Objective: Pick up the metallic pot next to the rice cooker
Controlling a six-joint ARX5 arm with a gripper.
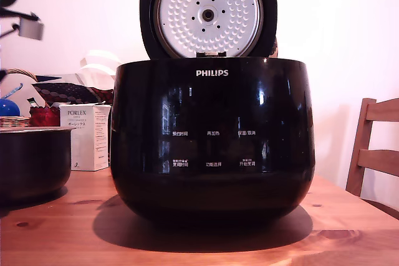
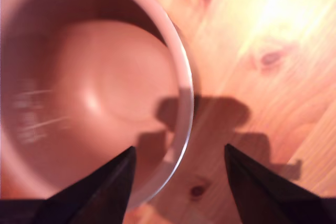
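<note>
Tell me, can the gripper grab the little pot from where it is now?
Probably yes. In the wrist view the open gripper hangs above the pot, its fingers either side of the rim. Nothing sits in the pot or blocks the way, and the rice cooker stands apart.

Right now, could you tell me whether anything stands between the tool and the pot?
Nothing visible does. In the wrist view the open tool hovers directly over the pot, one finger above its inside and the other above the bare table, with the rim between them. The pot looks empty.
</note>
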